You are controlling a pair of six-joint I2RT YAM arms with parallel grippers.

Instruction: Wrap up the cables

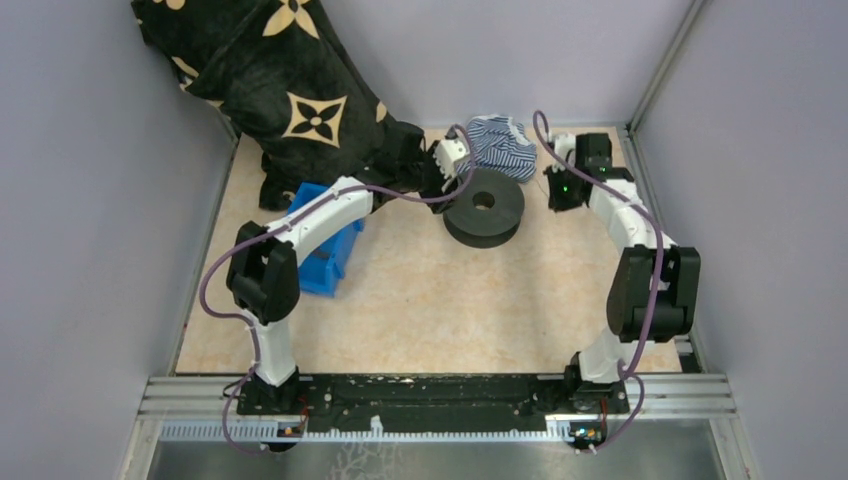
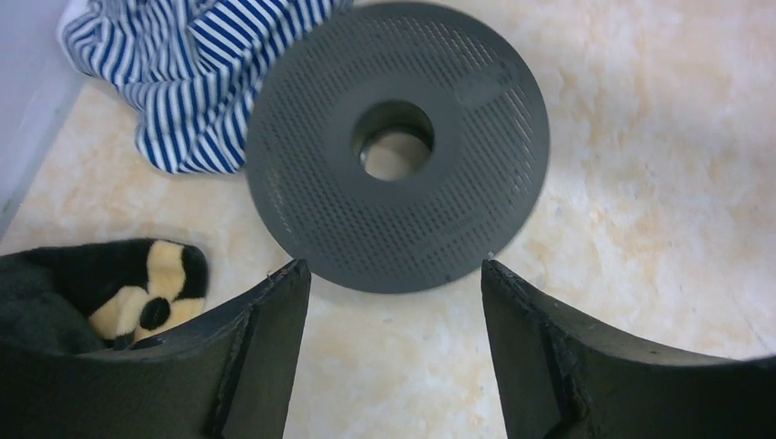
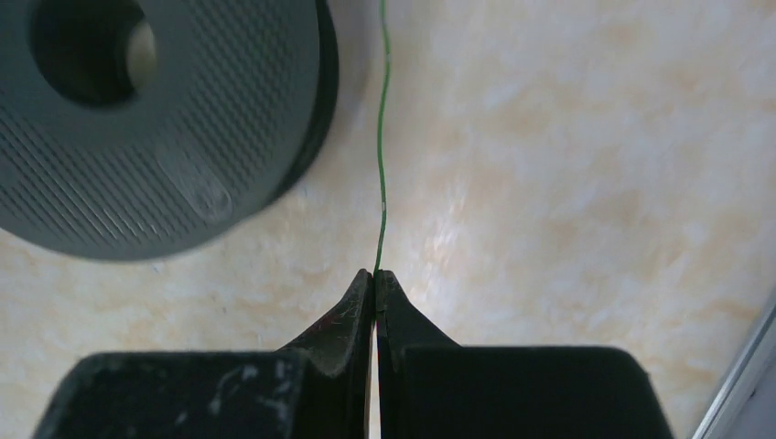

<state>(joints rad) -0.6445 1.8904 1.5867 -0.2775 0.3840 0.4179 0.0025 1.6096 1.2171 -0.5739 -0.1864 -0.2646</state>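
The cable (image 3: 382,137) is a thin green wire running straight up from my right gripper (image 3: 376,274), which is shut on its end just right of the black round spool (image 3: 137,137). In the top view the right gripper (image 1: 555,193) sits right of the spool (image 1: 484,205), and the wire is too thin to make out there. My left gripper (image 2: 395,273) is open and empty, hovering just short of the spool's perforated top face (image 2: 393,146). In the top view it (image 1: 447,165) is at the spool's far left.
A blue-and-white striped cloth (image 1: 500,140) lies behind the spool near the back wall and also shows in the left wrist view (image 2: 183,73). A black blanket with cream flowers (image 1: 280,90) fills the back left. A blue bin (image 1: 325,245) sits under the left arm.
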